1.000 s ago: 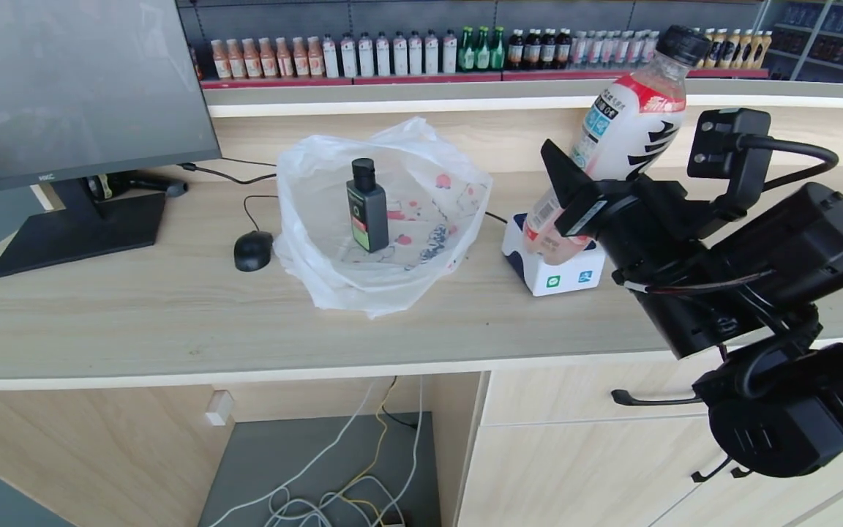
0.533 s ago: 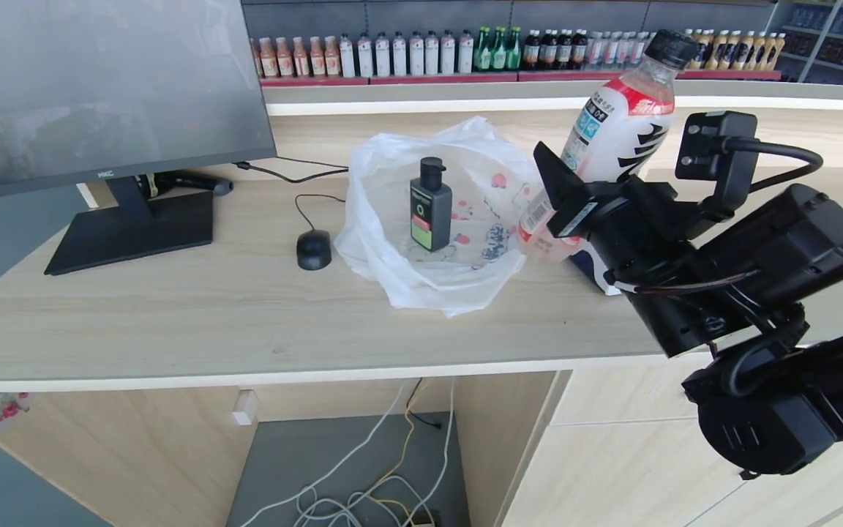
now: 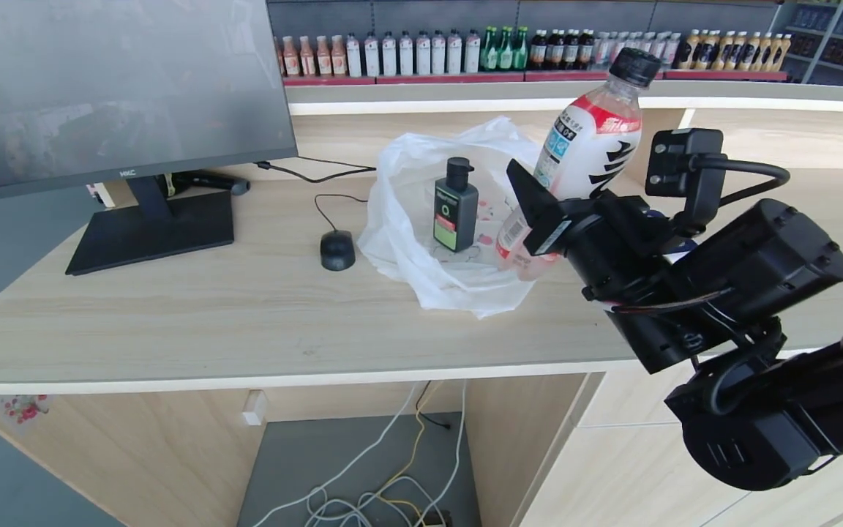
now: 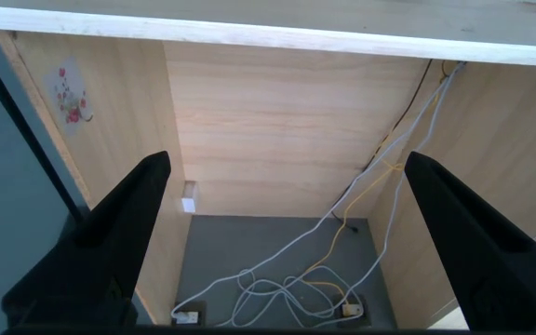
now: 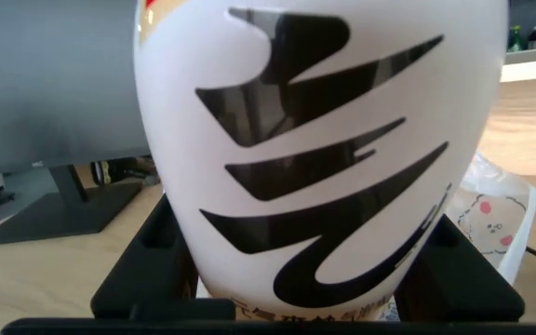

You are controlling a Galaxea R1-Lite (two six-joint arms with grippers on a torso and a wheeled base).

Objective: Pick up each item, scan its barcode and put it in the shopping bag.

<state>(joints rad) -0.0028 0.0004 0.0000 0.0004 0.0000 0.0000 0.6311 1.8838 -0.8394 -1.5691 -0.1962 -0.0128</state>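
One drink bottle (image 3: 586, 154) sat tilted, clamped in your R gripper (image 3: 546, 227), over the right rim of the shopping bag (image 3: 407, 241). Inside the bag, a dark pump bottle (image 3: 455, 208) stood upright. Your L gripper (image 4: 287, 163) hung below the counter (image 3: 173, 307), fingers spread.

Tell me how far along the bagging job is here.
Done: a dark pump bottle stands upright inside the white shopping bag. In hand: the right tool grips a tilted drink bottle by the bag's right edge. Left: setting that bottle in the bag; whether it was scanned cannot be told. The left tool hangs open below the counter.
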